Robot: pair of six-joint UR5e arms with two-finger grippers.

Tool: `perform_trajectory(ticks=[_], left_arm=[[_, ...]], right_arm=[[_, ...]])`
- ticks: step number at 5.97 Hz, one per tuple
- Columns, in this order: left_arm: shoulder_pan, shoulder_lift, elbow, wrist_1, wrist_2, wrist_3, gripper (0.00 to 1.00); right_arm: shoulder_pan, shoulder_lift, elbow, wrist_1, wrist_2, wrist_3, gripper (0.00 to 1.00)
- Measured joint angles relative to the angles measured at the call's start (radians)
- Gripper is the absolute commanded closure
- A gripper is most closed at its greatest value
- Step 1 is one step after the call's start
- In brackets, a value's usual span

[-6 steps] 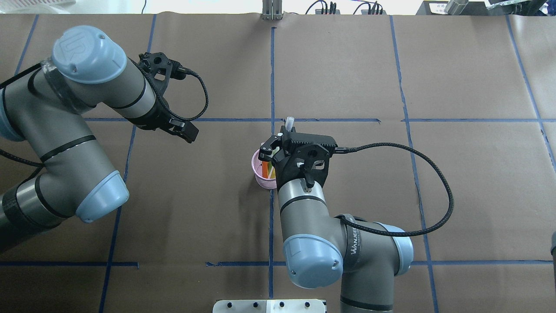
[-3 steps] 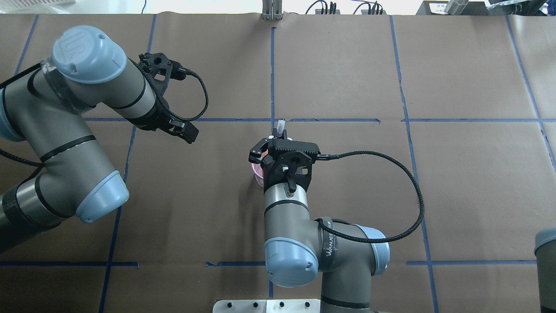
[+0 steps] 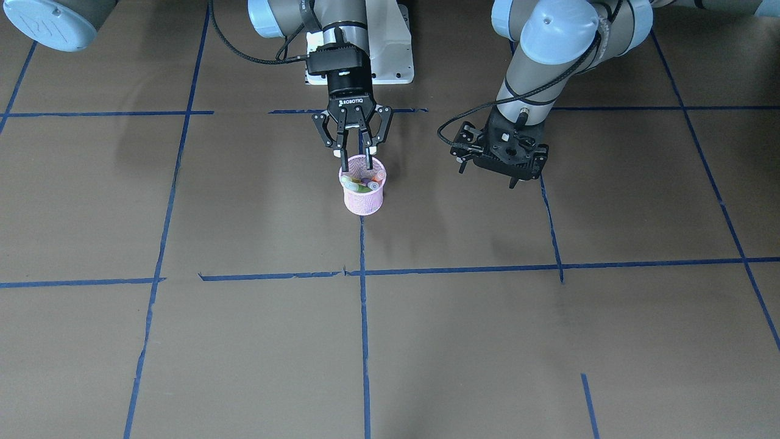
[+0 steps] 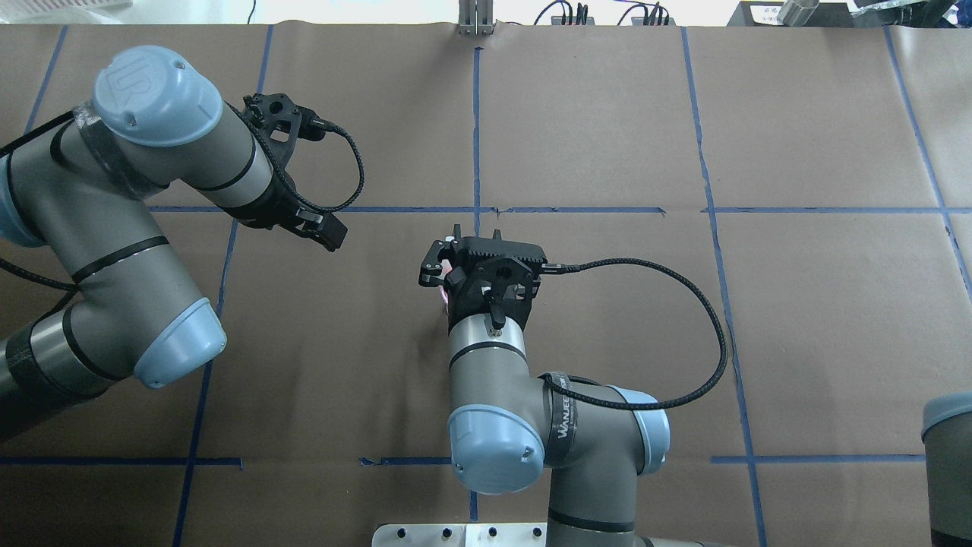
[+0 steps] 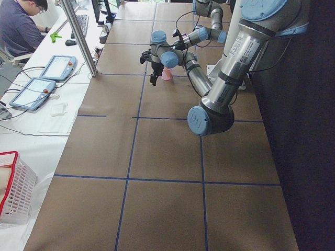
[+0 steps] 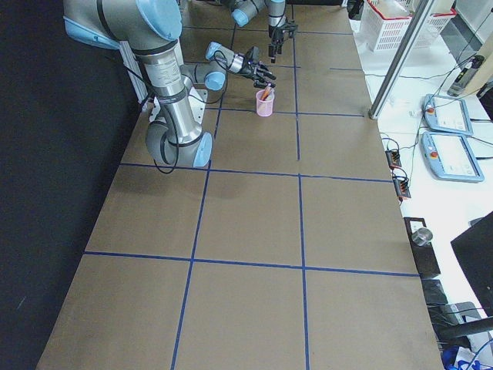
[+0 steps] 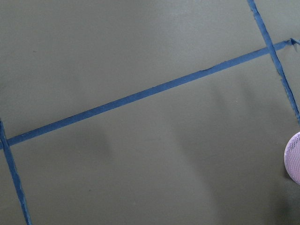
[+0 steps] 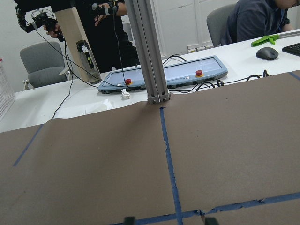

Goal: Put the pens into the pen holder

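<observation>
The pink mesh pen holder stands upright near the table's middle. The pens lean inside it: I see an orange one, a green one and pale cap ends. My right gripper hangs straight over the holder, open and empty, fingertips at the rim. In the overhead view its wrist hides almost all of the holder. My left gripper hovers to the holder's left, well apart; its fingers are open and empty. The holder's edge shows in the left wrist view.
Brown paper with blue tape lines covers the table. The white robot base block is behind the holder in the front view. Control tablets and a seated person lie beyond the far table edge.
The right gripper moved left over the holder with the pale-capped pen. The pen no longer sticks up from the gripper; the fingers are now open and the pen is in the holder.
</observation>
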Motion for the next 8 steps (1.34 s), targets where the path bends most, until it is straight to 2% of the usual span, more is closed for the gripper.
perform_trajectory(ticks=[1,2,4,6,8], left_arm=[[-0.009,0.000,0.000,0.002,-0.004,0.000,0.00],[-0.037,-0.001,-0.001,0.022,-0.026,0.000,0.00],[-0.127,0.012,-0.013,0.093,-0.080,0.029,0.00],[-0.270,0.107,-0.015,0.103,-0.199,0.174,0.00],[-0.458,0.252,0.000,0.098,-0.252,0.470,0.00]], right_arm=[[0.035,0.001,0.023,-0.013,0.114,-0.016,0.00],[0.096,0.002,0.059,-0.069,0.297,-0.025,0.00],[0.293,-0.003,0.131,-0.206,0.789,-0.114,0.00],[0.515,-0.055,0.131,-0.287,1.153,-0.391,0.00],[0.760,-0.210,0.097,-0.302,1.399,-0.835,0.00]])
